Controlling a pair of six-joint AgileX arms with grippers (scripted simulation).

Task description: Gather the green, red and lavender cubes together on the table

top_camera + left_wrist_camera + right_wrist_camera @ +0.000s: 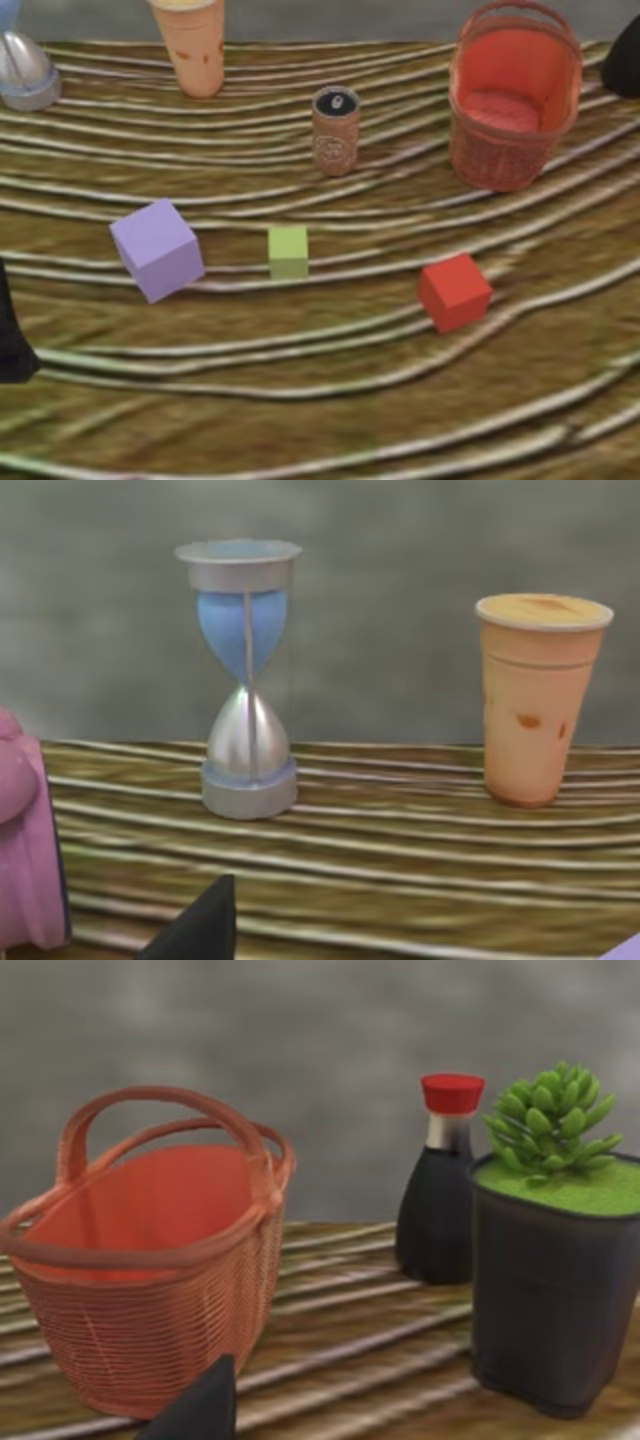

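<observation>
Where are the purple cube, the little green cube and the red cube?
lavender cube (157, 249), top view, on its top face.
green cube (288, 244), top view, on its top face.
red cube (453, 285), top view, on its top face.

No words, numbers or brand names could be read anywhere; the brown can (335, 131), left of the basket (513, 95), bore only an illegible embossed pattern.

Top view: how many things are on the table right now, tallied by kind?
Cubes: 3, lavender, green, red
Can: 1
Basket: 1
Cup: 1
Hourglass: 1
Total: 7, plus a dark object cut off at the top right corner.
</observation>
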